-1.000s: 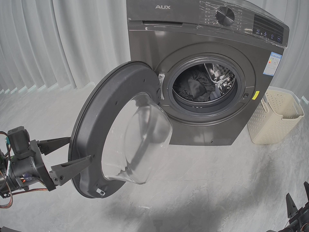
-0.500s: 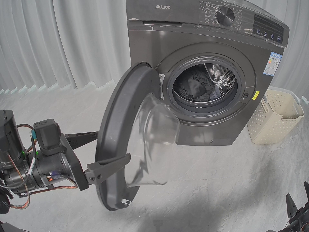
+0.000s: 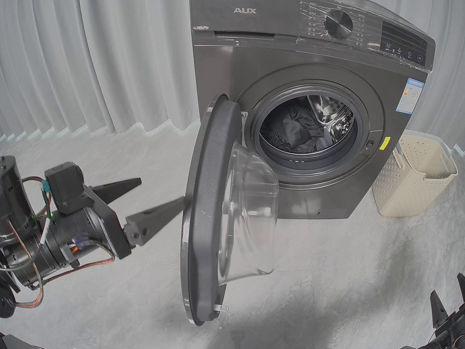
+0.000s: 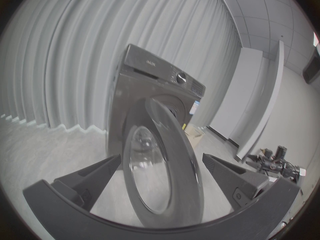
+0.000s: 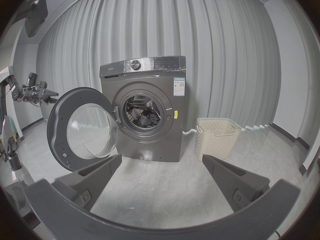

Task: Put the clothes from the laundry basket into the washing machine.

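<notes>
While the door (image 3: 203,209) stands edge-on, the spread left gripper (image 3: 162,190) seemingly touches its rim; right gripper (image 5: 161,157) gapes too.

This looks like a staged laundry corner in a test room. A dark grey front-loading washing machine (image 3: 227,69) stands alone on a pale grey stone-look floor (image 3: 339,277). Floor-to-ceiling white pleated curtains (image 3: 97,49) hang behind it, an office-style panelled ceiling (image 4: 266,4) is overhead, and a cream perforated plastic laundry basket (image 3: 416,180) sits just beside it.

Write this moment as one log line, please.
left gripper: open, beside door | door: half open | clothes: in drum | laundry basket: beside washing machine
</notes>
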